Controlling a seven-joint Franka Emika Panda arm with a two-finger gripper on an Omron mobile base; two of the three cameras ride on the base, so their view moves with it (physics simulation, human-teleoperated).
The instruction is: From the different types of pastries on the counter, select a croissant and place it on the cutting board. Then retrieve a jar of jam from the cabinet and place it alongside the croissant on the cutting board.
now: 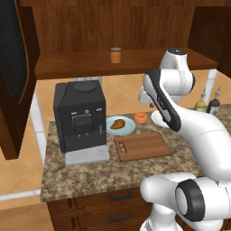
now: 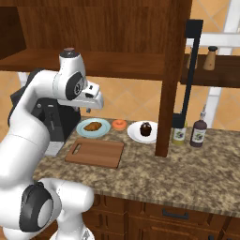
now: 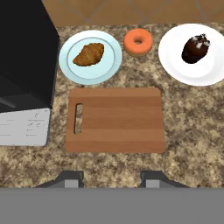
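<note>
The golden-brown croissant lies on a pale blue plate on the granite counter. Right of it sit the orange donut and a dark cupcake on a white plate. The bare cutting board lies in front of them. A small orange jar of jam stands on the cabinet shelf. My gripper hovers high above the board, open, with nothing between its fingers.
A black coffee machine stands left of the board, its grey drip tray beside the board's handle end. Two sauce bottles stand at the right, near a dark wooden post.
</note>
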